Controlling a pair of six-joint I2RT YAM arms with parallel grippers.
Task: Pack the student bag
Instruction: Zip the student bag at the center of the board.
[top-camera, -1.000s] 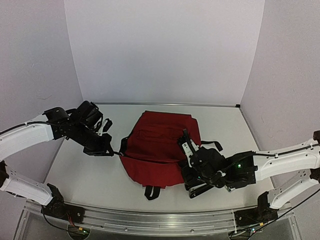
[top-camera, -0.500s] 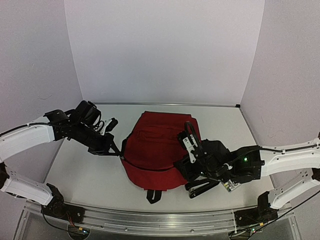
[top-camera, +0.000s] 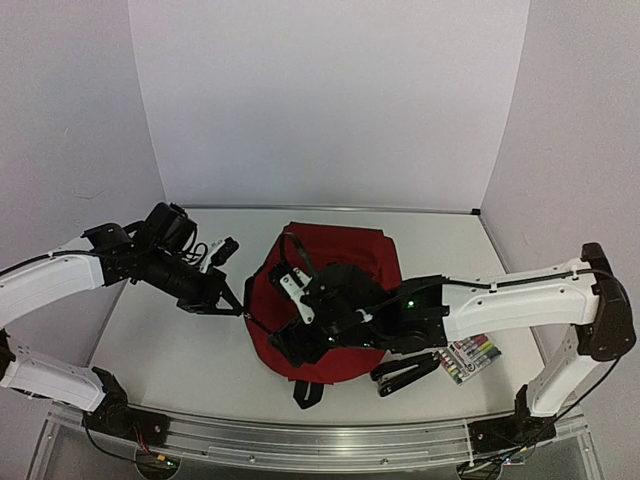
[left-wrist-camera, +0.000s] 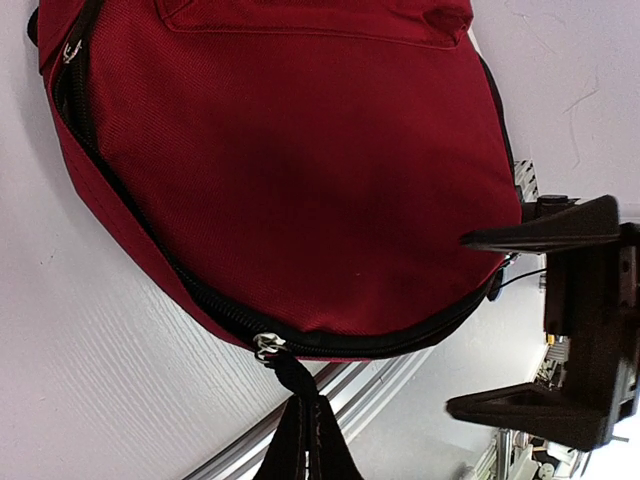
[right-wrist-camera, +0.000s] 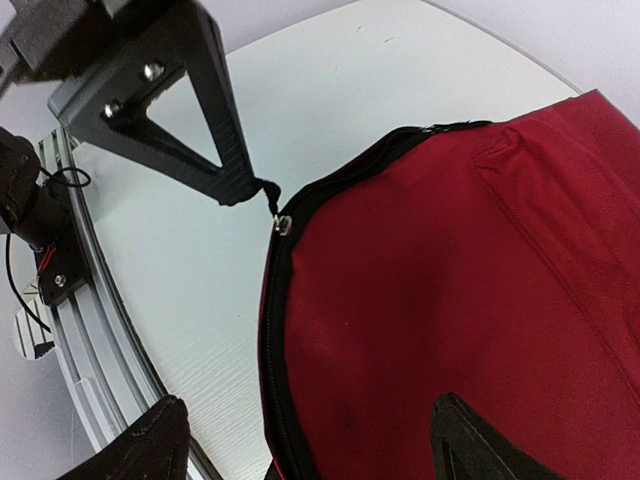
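The dark red student bag (top-camera: 335, 250) lies flat in the middle of the table. In the left wrist view the student bag (left-wrist-camera: 300, 150) fills the upper middle of the frame, with a black zipper round its edge. My left gripper (top-camera: 228, 300) is shut on the black zipper pull tab (left-wrist-camera: 290, 375) at the bag's left side. The metal slider (right-wrist-camera: 283, 224) sits just beyond my left gripper's fingers (right-wrist-camera: 205, 110). Stretched across the bag, my right gripper (top-camera: 292, 340) hovers open over the near-left part. In its wrist view the right gripper (right-wrist-camera: 300, 450) straddles red fabric (right-wrist-camera: 450, 280) and holds nothing.
A pack of coloured markers (top-camera: 472, 357) and a black stapler (top-camera: 405, 375) lie on the table right of the bag. The metal rail (top-camera: 300, 445) runs along the near edge. White walls close in the back and both sides.
My right arm has swung left from the bag's right side to over its near-left part, and its jaws have opened. The marker pack has come into view. The left gripper has barely moved.
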